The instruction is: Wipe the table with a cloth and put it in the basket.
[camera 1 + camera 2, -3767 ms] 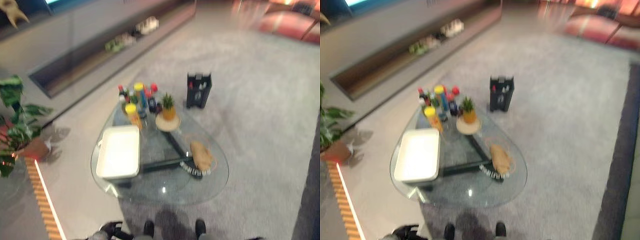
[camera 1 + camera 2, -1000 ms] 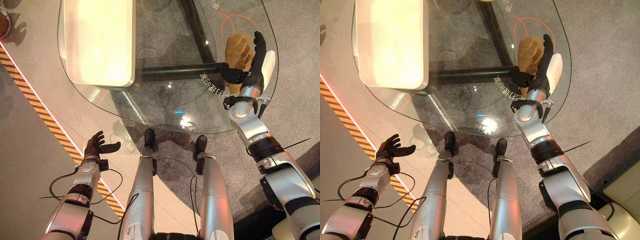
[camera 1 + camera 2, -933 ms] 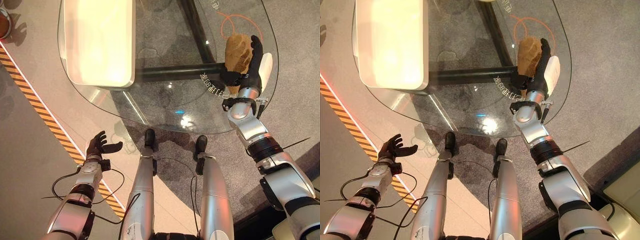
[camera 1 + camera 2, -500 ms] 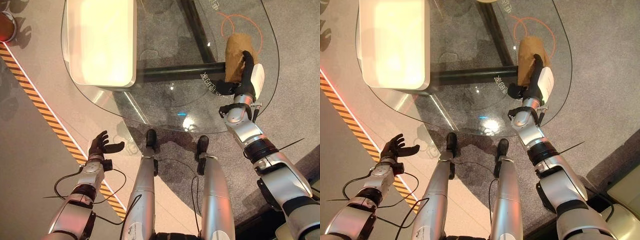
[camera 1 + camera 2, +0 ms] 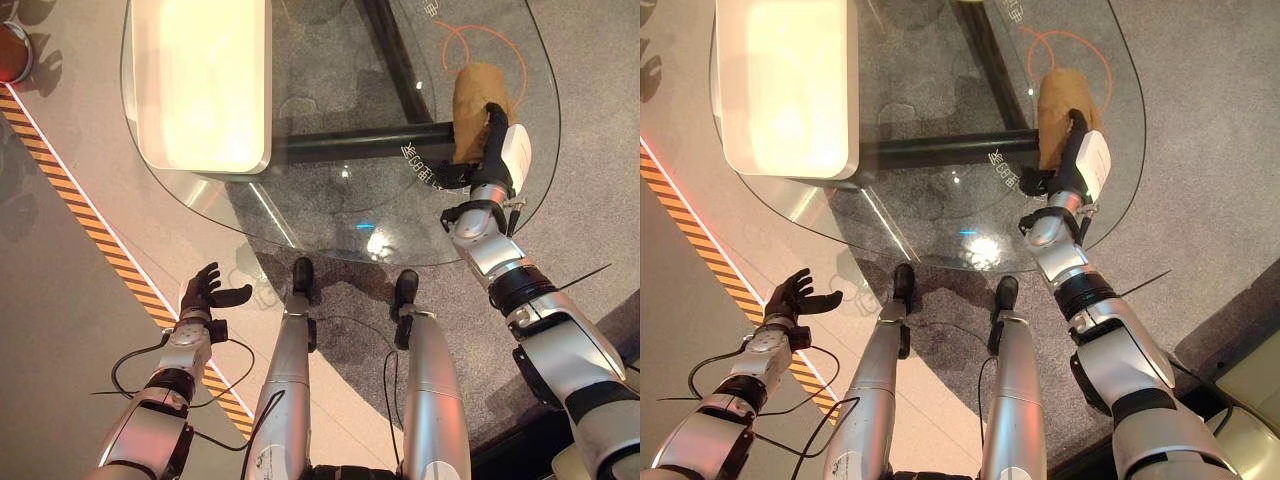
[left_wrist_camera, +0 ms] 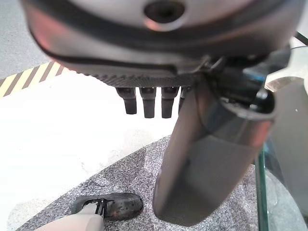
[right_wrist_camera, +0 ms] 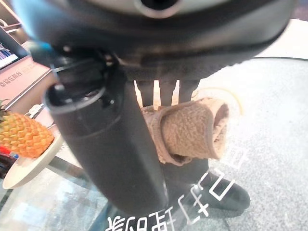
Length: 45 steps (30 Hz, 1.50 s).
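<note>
A tan cloth (image 5: 472, 92) lies bunched into a roll near the right edge of the glass table (image 5: 330, 190). My right hand (image 5: 492, 150) stands on edge against the cloth's near right side. In the right wrist view its straight fingers (image 7: 168, 91) reach over the cloth (image 7: 192, 130) and the thumb (image 7: 110, 144) stays straight beside it. The hand is open. A white rectangular basket (image 5: 205, 165) sits on the table's far left. My left hand (image 5: 203, 293) hangs open over the floor at the lower left, away from the table, holding nothing.
A dark frame bar (image 5: 350, 145) runs under the glass. An orange ring (image 5: 495, 40) and white lettering (image 5: 420, 168) are printed on the glass by the cloth. A yellow-black striped strip (image 5: 100, 250) crosses the floor on the left. A pineapple ornament (image 7: 24, 134) sits on a plate.
The camera has tilted down from a far view of the table. My right hand moved from away from the cloth to standing on edge against it.
</note>
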Available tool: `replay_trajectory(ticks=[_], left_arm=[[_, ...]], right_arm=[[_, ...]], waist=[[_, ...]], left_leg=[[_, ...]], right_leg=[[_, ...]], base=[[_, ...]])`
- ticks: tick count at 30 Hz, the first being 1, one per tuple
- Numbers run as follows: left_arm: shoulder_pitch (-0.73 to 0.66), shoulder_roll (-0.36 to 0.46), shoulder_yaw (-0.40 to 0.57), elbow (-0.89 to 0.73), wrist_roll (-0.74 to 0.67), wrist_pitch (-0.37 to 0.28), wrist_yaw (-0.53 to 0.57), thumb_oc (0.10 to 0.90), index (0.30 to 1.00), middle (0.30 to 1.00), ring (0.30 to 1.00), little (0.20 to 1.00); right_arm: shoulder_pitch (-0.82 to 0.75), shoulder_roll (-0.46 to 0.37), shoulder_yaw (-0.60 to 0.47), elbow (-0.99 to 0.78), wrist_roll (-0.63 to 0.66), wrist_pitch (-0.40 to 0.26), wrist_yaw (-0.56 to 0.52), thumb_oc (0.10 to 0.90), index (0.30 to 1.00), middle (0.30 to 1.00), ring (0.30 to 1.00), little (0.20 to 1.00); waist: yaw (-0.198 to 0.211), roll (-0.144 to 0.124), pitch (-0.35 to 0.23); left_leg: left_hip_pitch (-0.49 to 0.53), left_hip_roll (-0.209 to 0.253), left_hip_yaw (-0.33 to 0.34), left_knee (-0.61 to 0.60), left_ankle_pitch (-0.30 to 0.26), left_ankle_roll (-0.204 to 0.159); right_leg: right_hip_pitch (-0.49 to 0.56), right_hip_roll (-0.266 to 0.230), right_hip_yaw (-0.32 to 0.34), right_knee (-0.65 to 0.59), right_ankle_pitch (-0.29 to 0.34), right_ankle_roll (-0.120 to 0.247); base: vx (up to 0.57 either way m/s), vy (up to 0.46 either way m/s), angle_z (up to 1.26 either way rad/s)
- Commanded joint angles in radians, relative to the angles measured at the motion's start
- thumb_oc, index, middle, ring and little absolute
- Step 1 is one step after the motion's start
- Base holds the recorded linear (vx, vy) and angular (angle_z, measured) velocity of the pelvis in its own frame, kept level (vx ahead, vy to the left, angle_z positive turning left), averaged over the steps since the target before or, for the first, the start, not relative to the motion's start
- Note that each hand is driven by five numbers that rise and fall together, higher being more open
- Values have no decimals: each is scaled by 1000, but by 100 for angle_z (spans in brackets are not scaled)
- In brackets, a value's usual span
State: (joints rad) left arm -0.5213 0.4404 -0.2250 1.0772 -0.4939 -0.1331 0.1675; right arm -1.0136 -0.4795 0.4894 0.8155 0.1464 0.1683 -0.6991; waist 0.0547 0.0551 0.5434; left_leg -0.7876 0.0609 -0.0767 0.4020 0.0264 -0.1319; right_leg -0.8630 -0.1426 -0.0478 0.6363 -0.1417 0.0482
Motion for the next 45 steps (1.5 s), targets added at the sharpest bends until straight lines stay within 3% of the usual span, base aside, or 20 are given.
replay_trajectory(ticks=[1,11,12,13,19,27,45], left_arm=[[5,14,-1,12,-5,-12,38,800,900,900,900,900],[7,18,-12,0,-8,-8,34,800,900,900,900,900],[7,19,-12,2,-7,-10,31,800,900,900,900,900],[6,18,-12,2,-7,-11,31,800,900,900,900,900],[-4,23,-17,3,-14,-10,19,800,900,900,900,900],[-10,28,-26,-7,-24,-1,26,800,900,900,900,900],[-6,15,-26,-20,-10,-4,35,800,900,900,900,900]], right_arm=[[-67,-62,33,39,-70,-7,-16,800,900,900,900,900],[-104,-84,46,110,-117,15,-31,800,900,900,900,900],[-107,-84,47,118,-120,19,-22,668,787,787,787,768],[-108,-85,47,126,-130,28,-11,100,300,300,300,200],[-113,-92,69,182,-161,52,18,100,300,300,300,200],[-113,-95,76,208,-172,26,19,100,300,300,300,200],[-138,-77,123,93,-217,3,41,100,300,300,300,200]], waist=[[13,50,-23],[22,61,-23],[23,61,-23],[23,61,-23],[25,66,-23],[25,69,-23],[29,66,-23]], left_leg=[[-19,-91,85,71,-63,103],[-25,-96,82,76,-65,111],[-25,-95,82,76,-65,111],[-27,-96,82,77,-64,111],[-32,-96,83,74,-61,114],[-31,-98,82,58,-54,115],[-42,-99,81,55,-50,115]], right_leg=[[25,63,-74,-95,50,-43],[12,63,-75,-80,49,-41],[12,62,-76,-79,49,-41],[10,62,-77,-78,49,-41],[3,60,-79,-79,52,-40],[1,62,-80,-92,61,-36],[-10,59,-86,-96,68,-33]], base=[[0,0,0],[0,0,0],[0,0,0],[0,0,0],[0,0,0],[-6,-1,2],[-1,0,0]])
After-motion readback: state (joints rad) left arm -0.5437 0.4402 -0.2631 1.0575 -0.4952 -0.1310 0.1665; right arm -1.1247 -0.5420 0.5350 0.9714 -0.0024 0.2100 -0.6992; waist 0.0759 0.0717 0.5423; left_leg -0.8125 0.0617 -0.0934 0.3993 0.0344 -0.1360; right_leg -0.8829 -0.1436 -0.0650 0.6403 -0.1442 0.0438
